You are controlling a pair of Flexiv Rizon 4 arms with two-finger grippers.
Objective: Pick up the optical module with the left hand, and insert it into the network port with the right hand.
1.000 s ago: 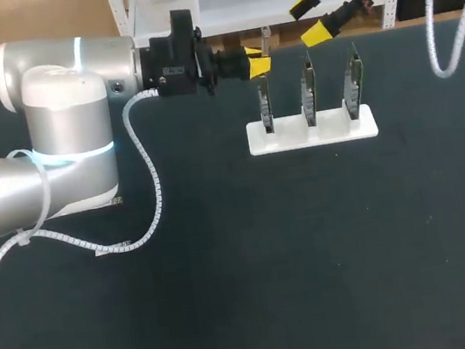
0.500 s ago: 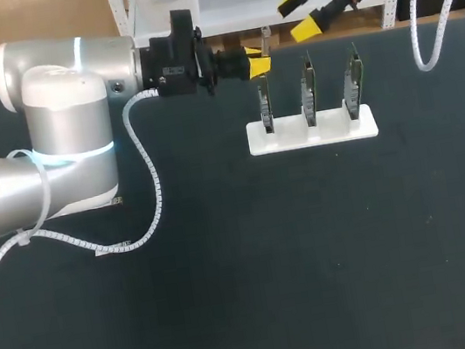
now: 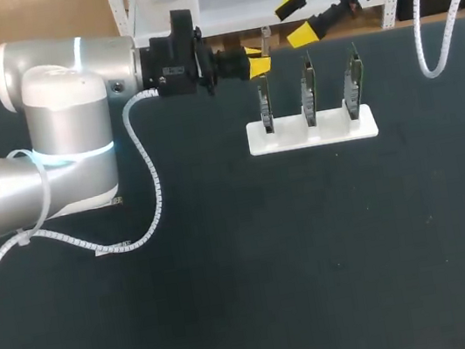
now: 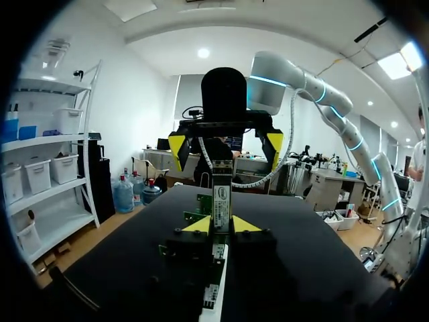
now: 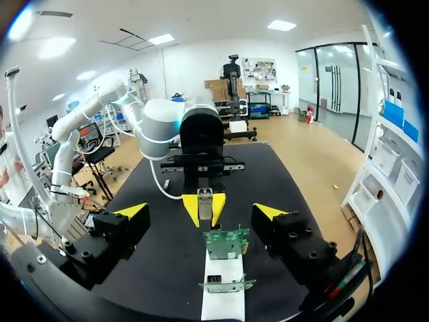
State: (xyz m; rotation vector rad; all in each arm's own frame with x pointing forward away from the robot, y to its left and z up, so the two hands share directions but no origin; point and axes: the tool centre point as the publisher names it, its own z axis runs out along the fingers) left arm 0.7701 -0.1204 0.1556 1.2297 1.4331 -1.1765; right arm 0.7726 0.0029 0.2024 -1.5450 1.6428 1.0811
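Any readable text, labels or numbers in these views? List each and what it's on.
Only one word can be quoted; no other print is legible in any view.
Optical module held in the left gripper: a pale label reading "intel", the smaller print too blurred to read.
Three circuit boards standing in the white holder: no marking can be made out.
Right gripper: no text seen.

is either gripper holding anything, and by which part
The left gripper pinches the optical module by its near end; the right gripper is open and holds nothing.
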